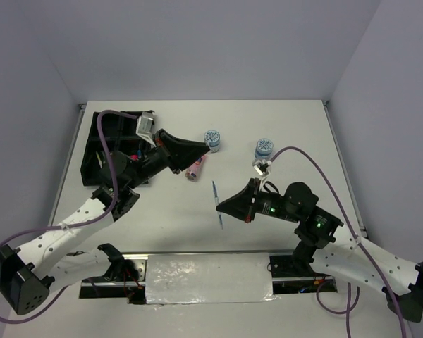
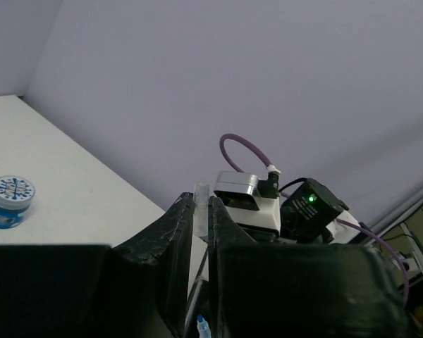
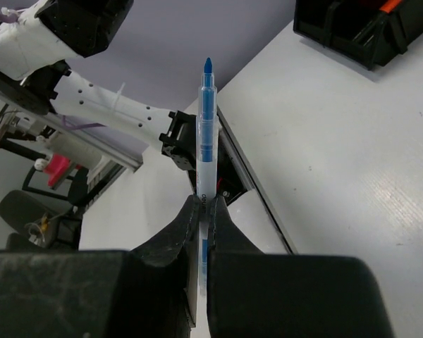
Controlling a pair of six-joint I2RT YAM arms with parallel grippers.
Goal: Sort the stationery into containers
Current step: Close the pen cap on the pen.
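Clamps blue pen (image 3: 206,127) in right gripper (image 3: 204,204) over table (image 1: 162,211) middle, well apart from tray (image 1: 92,151) at far left; pinches thin clear pen (image 2: 201,211) cap in left gripper (image 2: 199,200), raised near pink tube (image 1: 195,169)

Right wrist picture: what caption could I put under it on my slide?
The right gripper pinches a blue pen, tip up, over the white table, with the black tray in the far corner.

The black plastic tray (image 1: 97,151) sat at ten o'clock on the white table (image 1: 162,211), one round blue-white tub (image 1: 213,139) at twelve, another tub (image 1: 265,148) at two, a pink tube (image 1: 195,169) near the middle.
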